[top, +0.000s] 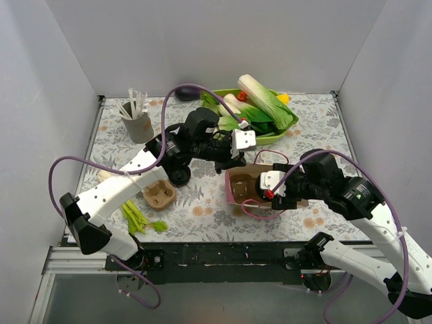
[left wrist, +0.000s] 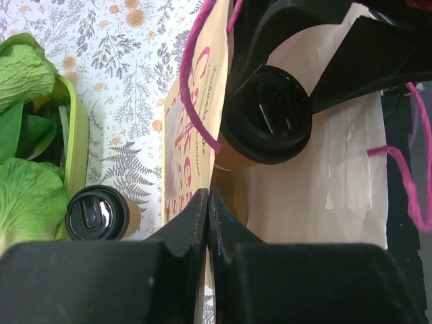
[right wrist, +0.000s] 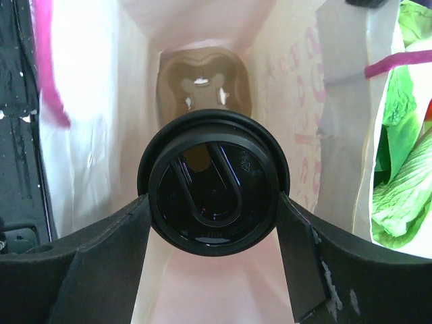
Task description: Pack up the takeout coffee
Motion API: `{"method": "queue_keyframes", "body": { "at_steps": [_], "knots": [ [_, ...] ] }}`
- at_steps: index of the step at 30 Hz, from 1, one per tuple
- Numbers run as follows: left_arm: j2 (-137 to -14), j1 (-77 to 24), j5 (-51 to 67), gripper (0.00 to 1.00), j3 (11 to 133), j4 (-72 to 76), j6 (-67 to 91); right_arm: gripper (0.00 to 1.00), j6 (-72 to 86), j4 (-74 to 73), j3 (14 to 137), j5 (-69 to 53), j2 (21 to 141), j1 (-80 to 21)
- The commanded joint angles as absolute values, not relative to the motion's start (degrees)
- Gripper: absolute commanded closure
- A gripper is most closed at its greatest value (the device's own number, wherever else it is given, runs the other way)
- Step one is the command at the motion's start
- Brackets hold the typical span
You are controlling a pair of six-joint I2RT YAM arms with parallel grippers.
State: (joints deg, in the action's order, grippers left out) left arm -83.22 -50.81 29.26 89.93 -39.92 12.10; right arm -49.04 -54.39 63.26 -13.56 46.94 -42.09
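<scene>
- held cup [right wrist: 212,182]: body hidden behind its black lid; long axis runs into the depth of the paper bag [right wrist: 101,135], lid facing the wrist
- right gripper [right wrist: 214,206] clamps its sides, above the pulp tray [right wrist: 206,84]
- left gripper [left wrist: 207,202] pinched shut at the bag rim; paper between the pads unclear
- second cup [left wrist: 101,212] outside the bag, whole in frame

Paper bag [top: 240,190] mouth only partly covered by lidded cup [right wrist: 213,182] in right gripper [right wrist: 214,224]; wide gaps at walls. Left gripper [left wrist: 208,210] pinches its rim. 1 loose cup [left wrist: 101,213] stands between bag and green tray [left wrist: 76,128].
</scene>
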Motion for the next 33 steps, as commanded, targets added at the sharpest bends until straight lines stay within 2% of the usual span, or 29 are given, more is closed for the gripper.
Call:
{"method": "queue_keyframes", "body": {
  "at_steps": [1,10,11,12,13,15,19,22,25,26,29,33],
  "knots": [
    [-80.3,-51.2,30.1,1.0,88.2,-37.2,12.1,0.99,-51.9,-54.4,60.0,-12.7,43.8,-42.4],
    [-76.9,-51.2,33.7,1.0,81.0,-31.7,11.0,0.99,-50.8,-50.6,54.8,-6.2,40.3,-42.4],
    [-76.6,-51.2,34.5,0.96,80.4,-31.1,10.9,0.99,-51.0,-50.7,54.7,-6.0,39.8,-42.4],
    [-76.6,-51.2,34.5,0.85,80.3,-30.7,11.0,0.99,-51.6,-51.6,54.6,-6.1,39.5,-42.4],
    [-76.6,-51.2,34.5,0.68,80.5,-30.7,11.2,0.99,-51.9,-52.0,54.7,-6.2,39.2,-42.4],
    [-76.4,-51.2,32.6,0.41,81.2,-29.5,13.3,0.99,-52.6,-53.2,55.0,-6.6,38.6,-42.4],
    [-72.2,-50.6,30.0,0.28,80.7,-22.2,18.9,0.99,-52.9,-55.1,55.1,-6.8,37.9,-42.4],
    [-71.6,-49.9,26.2,0.25,80.2,-19.3,22.1,0.99,-52.9,-54.2,54.7,-6.4,38.1,-42.4],
    [-72.8,-44.0,23.5,0.25,79.1,-16.1,30.5,0.99,-52.7,-52.2,53.5,-6.3,38.8,-42.4],
    [-74.7,-38.6,23.8,0.25,78.8,-15.4,33.3,0.99,-52.8,-51.0,53.1,-5.9,38.8,-42.3],
    [-79.9,-30.0,27.0,0.26,80.7,-17.3,42.3,0.99,-54.0,-47.7,50.0,-6.0,37.7,-42.4],
    [-85.7,-26.5,35.4,0.28,79.4,-15.8,45.3,0.99,-54.5,-44.2,48.3,-5.5,37.4,-42.4]
  ]
}}
